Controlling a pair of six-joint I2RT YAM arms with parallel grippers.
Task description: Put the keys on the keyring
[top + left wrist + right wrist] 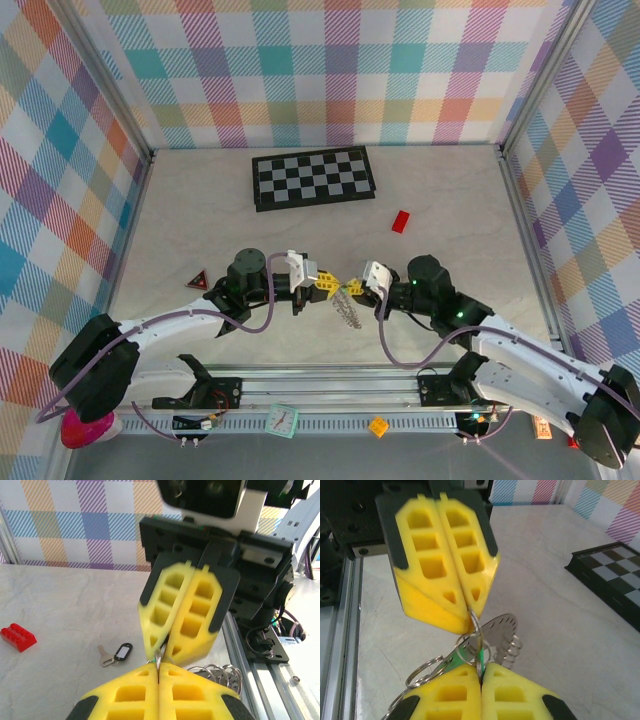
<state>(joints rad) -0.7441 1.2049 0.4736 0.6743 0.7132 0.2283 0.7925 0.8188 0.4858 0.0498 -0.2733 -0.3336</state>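
Note:
My two grippers meet tip to tip above the near middle of the table. The left gripper is shut on a wire loop of the keyring, whose grey plate hangs tilted below the fingers. The right gripper is shut on the green-headed key, pinched together with a wire loop. More wire loops fan out beside the left fingers. The black-headed key lies flat on the table, apart from both grippers.
A small red block lies to the right of centre. The black-and-white chequered board sits at the back. A red triangle lies at the left. The metal rail runs along the near edge.

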